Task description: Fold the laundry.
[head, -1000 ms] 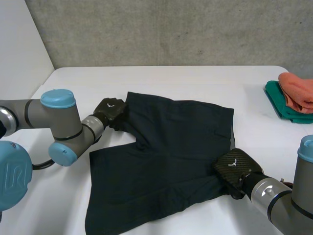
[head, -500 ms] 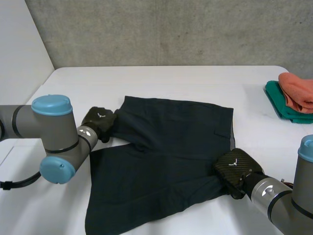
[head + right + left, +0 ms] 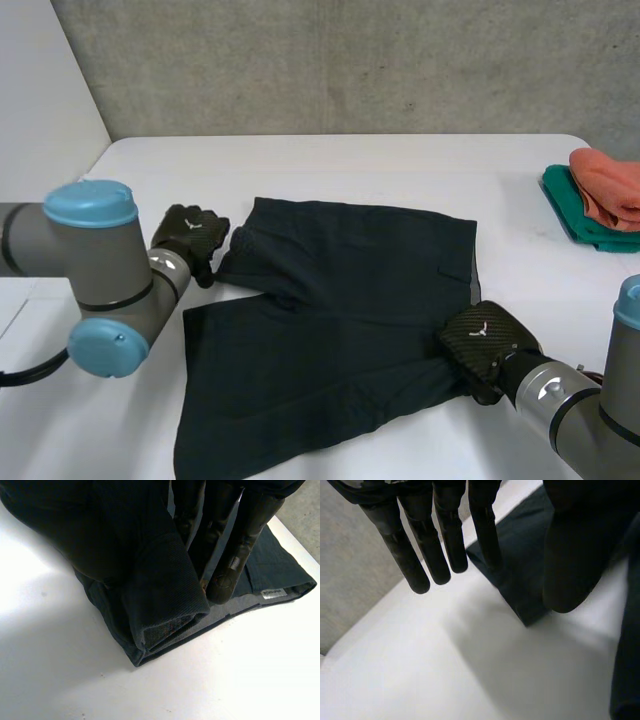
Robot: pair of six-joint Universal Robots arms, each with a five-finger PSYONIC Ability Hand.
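A pair of dark shorts (image 3: pixel 340 320) lies spread on the white table (image 3: pixel 330 165). My left hand (image 3: pixel 190 235) hovers just off their far left corner, open, with straight fingers (image 3: pixel 415 555) and the thumb apart; that corner of the shorts (image 3: pixel 520 570) lies on the table past the fingertips. My right hand (image 3: pixel 485 345) is at the shorts' right edge near the front. There its fingers (image 3: pixel 245 545) are curled onto a doubled fold of the shorts (image 3: pixel 165 595), pinching it.
A folded orange cloth (image 3: pixel 605 185) rests on a folded green cloth (image 3: pixel 572 212) at the table's right edge. A concrete wall rises behind the table. Bare table surface lies left of the shorts and behind them.
My left hand let go of the far left corner and moved a little left with its fingers straightened. The right hand has kept its grip and place.
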